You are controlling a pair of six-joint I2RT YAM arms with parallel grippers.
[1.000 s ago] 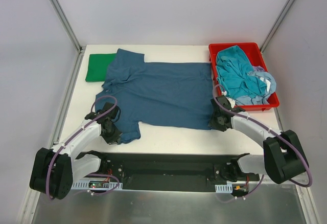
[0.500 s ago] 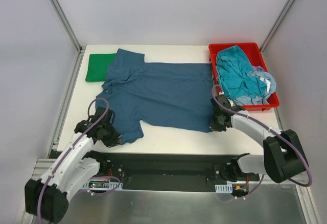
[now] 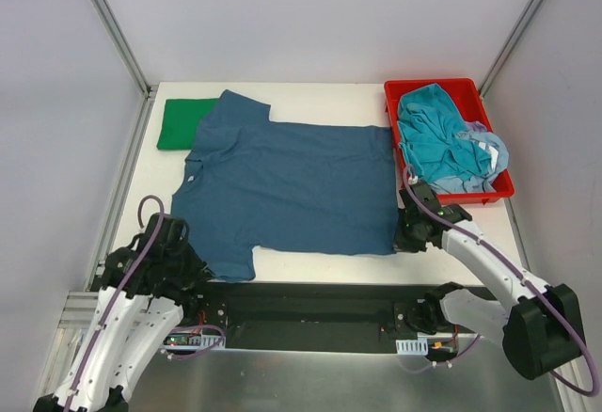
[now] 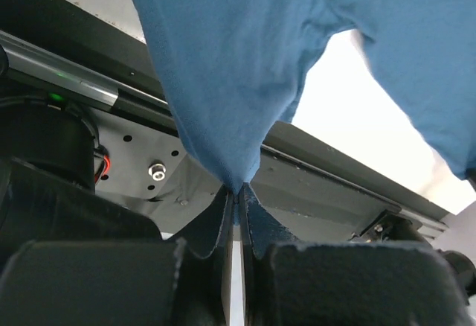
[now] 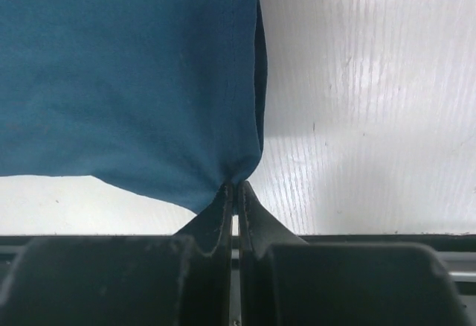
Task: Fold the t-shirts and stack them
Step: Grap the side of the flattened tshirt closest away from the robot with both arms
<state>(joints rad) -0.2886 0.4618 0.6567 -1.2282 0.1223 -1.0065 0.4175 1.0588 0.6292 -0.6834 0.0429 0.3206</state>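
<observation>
A navy-blue t-shirt (image 3: pixel 292 186) lies spread flat on the white table, collar to the left. My left gripper (image 3: pixel 191 271) is shut on the tip of its near sleeve (image 4: pixel 223 117), stretched out past the table's front edge. My right gripper (image 3: pixel 406 241) is shut on the shirt's near right hem corner (image 5: pixel 223 170), low over the table. A folded green t-shirt (image 3: pixel 179 122) lies at the back left, partly under the navy one. Teal (image 3: pixel 437 139) and pale blue (image 3: pixel 482 163) t-shirts lie crumpled in a tray.
The red tray (image 3: pixel 428 86) stands at the back right corner, close to the right arm. A black base rail (image 3: pixel 310 309) runs along the near edge. Grey walls and metal posts enclose the table.
Both arms have drawn back toward the near edge, pulling the navy shirt nearer and flatter. The right gripper has shut on the hem corner. The left arm has risen.
</observation>
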